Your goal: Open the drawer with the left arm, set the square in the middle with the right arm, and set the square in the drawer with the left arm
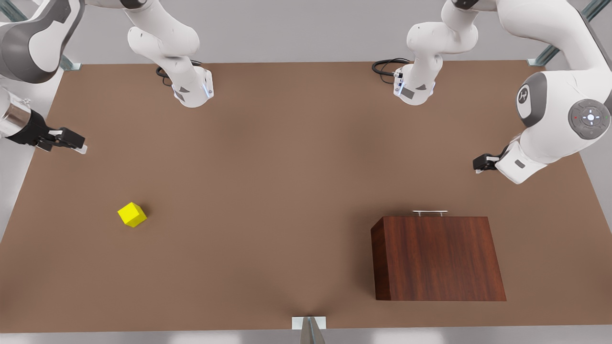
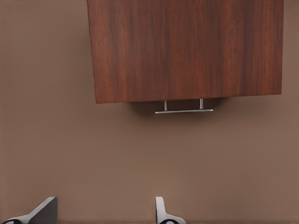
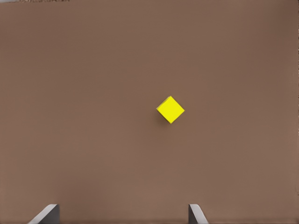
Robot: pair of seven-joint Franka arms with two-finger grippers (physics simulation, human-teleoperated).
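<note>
The wooden cabinet point(image 1: 437, 258) stands at the front view's lower right, its drawer shut and the silver handle point(image 1: 430, 212) on its far side. My left gripper point(image 1: 479, 165) hovers beyond that handle, at the front view's right, open and empty. In the left wrist view the handle point(image 2: 183, 110) sticks out from the cabinet point(image 2: 187, 46), well ahead of the left gripper point(image 2: 105, 207). The yellow square point(image 1: 132, 214) lies on the table at the front view's left. My right gripper point(image 1: 76, 144) hangs open above the table's left edge, apart from the square point(image 3: 170, 109), with its fingertips point(image 3: 46, 213) spread wide.
The middle of the brown table point(image 1: 287, 191) lies between the square and the cabinet. Both arm bases point(image 1: 193, 91) point(image 1: 413, 88) are bolted at the far edge. A small bracket point(image 1: 309, 324) sits at the near edge.
</note>
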